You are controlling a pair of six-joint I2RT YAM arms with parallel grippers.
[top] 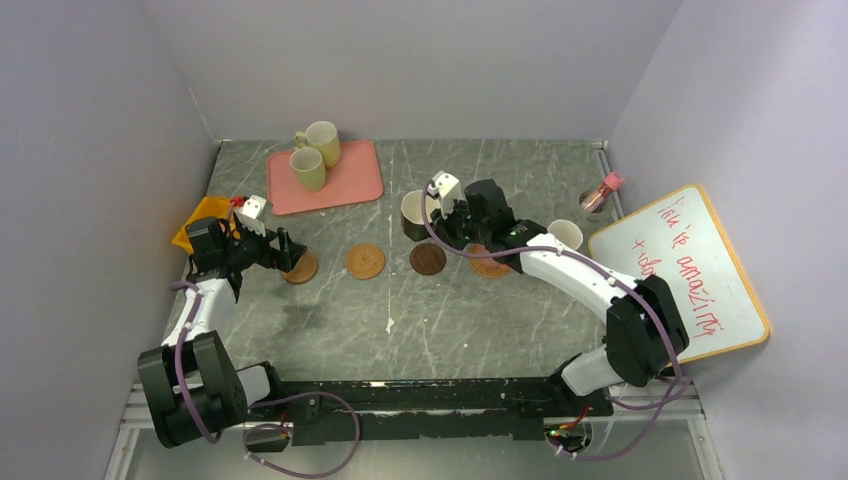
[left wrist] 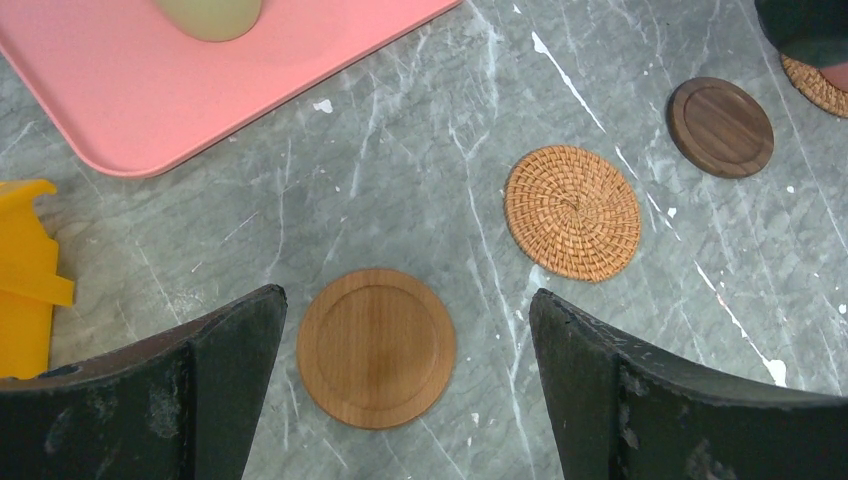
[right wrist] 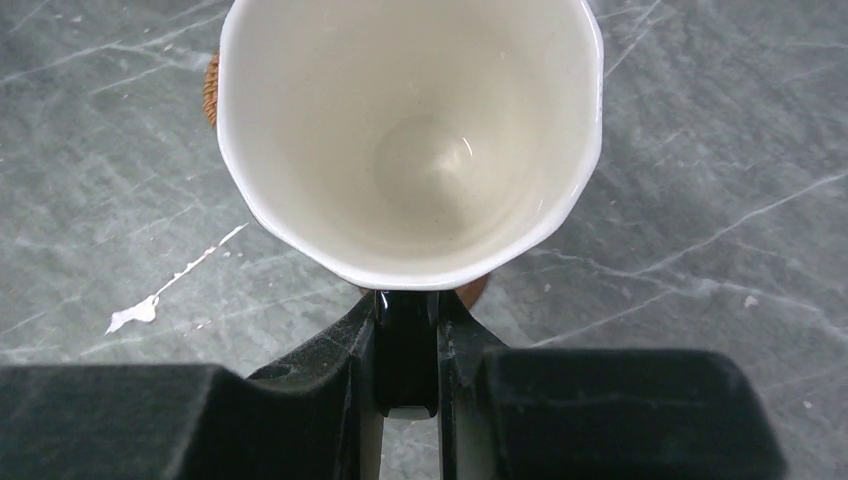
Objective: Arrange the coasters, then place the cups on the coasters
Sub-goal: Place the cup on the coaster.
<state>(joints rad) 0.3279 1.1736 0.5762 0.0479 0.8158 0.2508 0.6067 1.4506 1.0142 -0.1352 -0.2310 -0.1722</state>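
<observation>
Above a woven coaster peeking at ten o'clock, right end effector clenches cup by its handle, likely to keep it upright; left end effector released

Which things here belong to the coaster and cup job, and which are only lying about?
Job: wooden coaster, woven coaster, dark coaster, two green mugs, black mug, mug near the jar.
Lying about: pink tray, yellow object, small jar, whiteboard.

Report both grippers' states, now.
Left gripper: open, holding nothing.
Right gripper: shut on the black cup, by its handle.
</observation>
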